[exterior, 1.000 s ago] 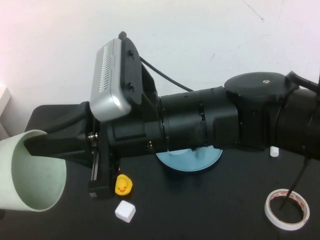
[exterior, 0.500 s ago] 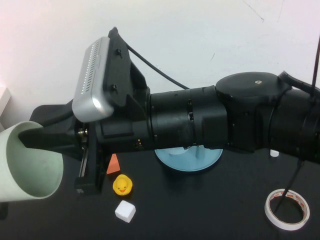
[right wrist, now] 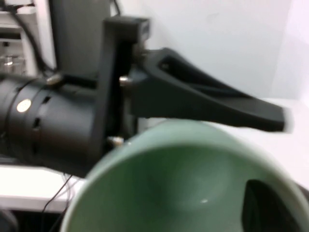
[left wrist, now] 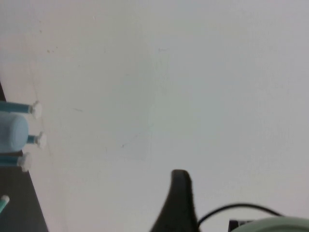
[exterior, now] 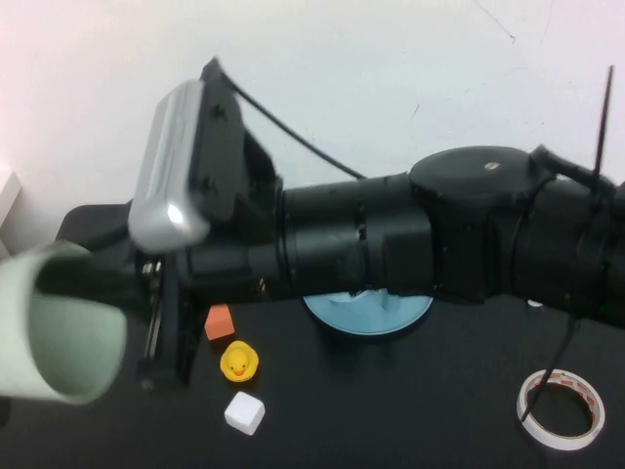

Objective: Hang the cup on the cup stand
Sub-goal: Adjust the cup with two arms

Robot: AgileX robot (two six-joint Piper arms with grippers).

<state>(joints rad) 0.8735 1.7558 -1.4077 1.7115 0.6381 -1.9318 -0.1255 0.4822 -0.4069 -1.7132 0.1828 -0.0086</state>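
The cup (exterior: 63, 337) sits far left, the cup stand (exterior: 371, 315) behind the arm, centre.

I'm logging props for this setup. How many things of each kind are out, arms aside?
Cups: 2 (green cup in the right gripper's jaws at the left, blue cup on the cup stand)
Cup stand: 1
Toy duck: 1
Blocks: 2 (orange block, white block)
Tape roll: 1
Small white-ended item: 1
Total: 8
Left gripper is by the green cup's rim.
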